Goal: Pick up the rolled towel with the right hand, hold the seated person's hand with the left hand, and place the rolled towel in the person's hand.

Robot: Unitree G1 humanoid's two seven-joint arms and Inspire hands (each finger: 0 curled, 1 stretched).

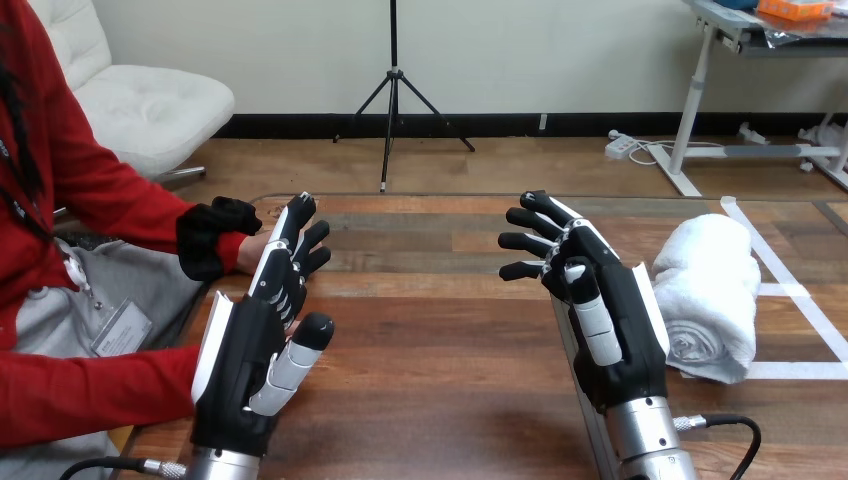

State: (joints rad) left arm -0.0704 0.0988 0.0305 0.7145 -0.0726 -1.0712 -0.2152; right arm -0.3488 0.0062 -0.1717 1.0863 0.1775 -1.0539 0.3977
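Head view, wooden table (430, 340).

Rolled towel (712, 292): white, lying on its side on the table at centre right of the frame. Its spiral end faces the lower edge. It sits among white tape lines (795, 300) stuck to the tabletop.

Right hand (598, 310): right of centre, raised above the table, palm turned toward frame left. Fingers spread and loosely bent, nothing in them. The towel lies just beside this hand on its frame-right side, behind the white shell on the back of the hand. Cannot tell whether the shell touches the towel; the fingers are clear of it.

Left hand (262, 335): lower left of the frame, fingers straight and pointing up-frame, thumb out to the side, released, grasping nothing.

Person's hand (222, 240): at the table's left edge, centre left of the frame, just beyond the left hand's fingertips (300, 212). The fingertips overlap it in view; contact cannot be told, and no finger curls round it. Towel and person's hand are well apart, both robot hands between them.
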